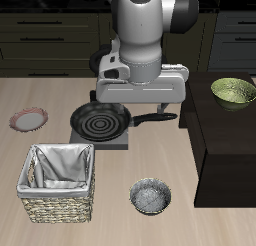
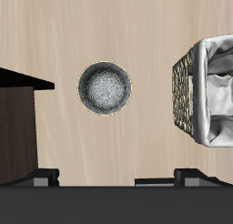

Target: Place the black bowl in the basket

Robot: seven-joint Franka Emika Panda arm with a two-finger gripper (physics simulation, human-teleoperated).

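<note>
The black bowl [image 1: 150, 197] stands upright on the wooden table near its front edge, dark outside with a speckled grey inside; it also shows in the wrist view [image 2: 104, 88]. The basket [image 1: 58, 205], pale woven wicker with grey-white cloth lining, stands beside the bowl and apart from it; its wall shows in the wrist view [image 2: 187, 96]. My gripper [image 1: 140, 98] hangs high over the middle of the table, above the pan and farther back than the bowl. In the wrist view the gripper [image 2: 118, 178] is open and empty, its fingers wide apart.
A frying pan [image 1: 98, 120] sits on a small stove plate under my arm. A flat pinkish-rimmed plate [image 1: 28, 119] lies behind the basket. A dark cabinet [image 1: 225, 140] stands beside the bowl, with an olive-green bowl [image 1: 233, 90] on top.
</note>
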